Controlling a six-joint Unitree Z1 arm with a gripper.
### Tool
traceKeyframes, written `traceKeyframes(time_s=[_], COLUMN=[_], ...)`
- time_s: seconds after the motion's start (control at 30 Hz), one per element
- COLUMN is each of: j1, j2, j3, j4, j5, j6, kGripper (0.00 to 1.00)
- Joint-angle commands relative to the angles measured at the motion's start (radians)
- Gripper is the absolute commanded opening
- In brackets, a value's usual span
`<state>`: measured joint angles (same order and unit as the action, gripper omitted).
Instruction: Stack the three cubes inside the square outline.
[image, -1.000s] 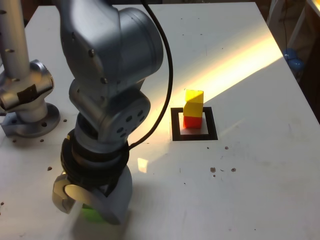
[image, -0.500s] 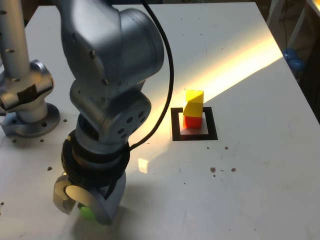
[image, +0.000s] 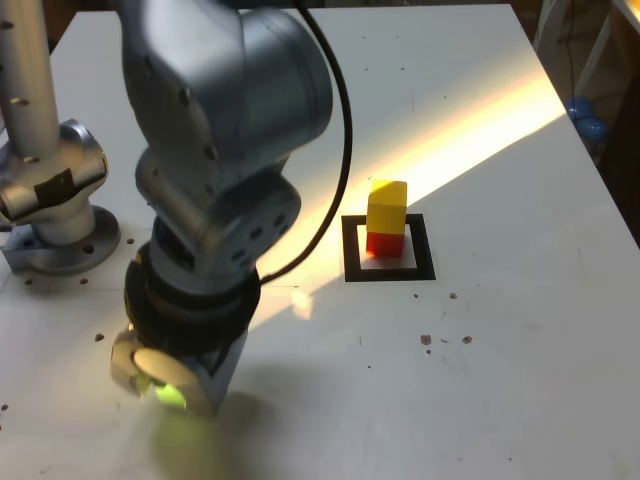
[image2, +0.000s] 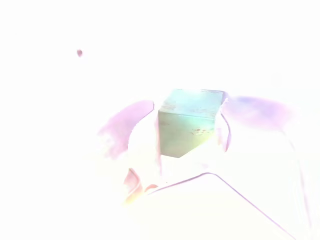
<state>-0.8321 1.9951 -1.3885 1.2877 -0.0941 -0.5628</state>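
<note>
The tool (image: 172, 385) is clenched on the small matte green cube (image2: 190, 122), well apart from the thick black square outline (image: 389, 273); lift it straight, clearing the yellow-on-red stack inside.

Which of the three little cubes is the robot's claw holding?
The green cube, shut in the gripper. The yellow cube sits stacked on the red cube.

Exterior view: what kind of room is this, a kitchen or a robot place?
Probably a robot lab or workshop: a bare white table, a second arm's metal base bolted down, and a taped square outline for practice.
</note>
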Motion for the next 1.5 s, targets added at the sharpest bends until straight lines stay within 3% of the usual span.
traceKeyframes(time_s=[0.0,0.2,0.5,0.93,1.47], j1=[0.011,0.081,0.305,0.592,0.715], j2=[-0.025,-0.059,-0.080,-0.041,0.072], j3=[-0.032,-0.147,-0.297,-0.453,-0.564], j4=[0.048,0.201,0.321,0.346,0.341], j5=[0.033,0.113,0.124,0.120,0.144], j6=[0.014,0.116,0.354,0.560,0.662], kGripper=[0.31,0.31,0.31,0.31,0.31])
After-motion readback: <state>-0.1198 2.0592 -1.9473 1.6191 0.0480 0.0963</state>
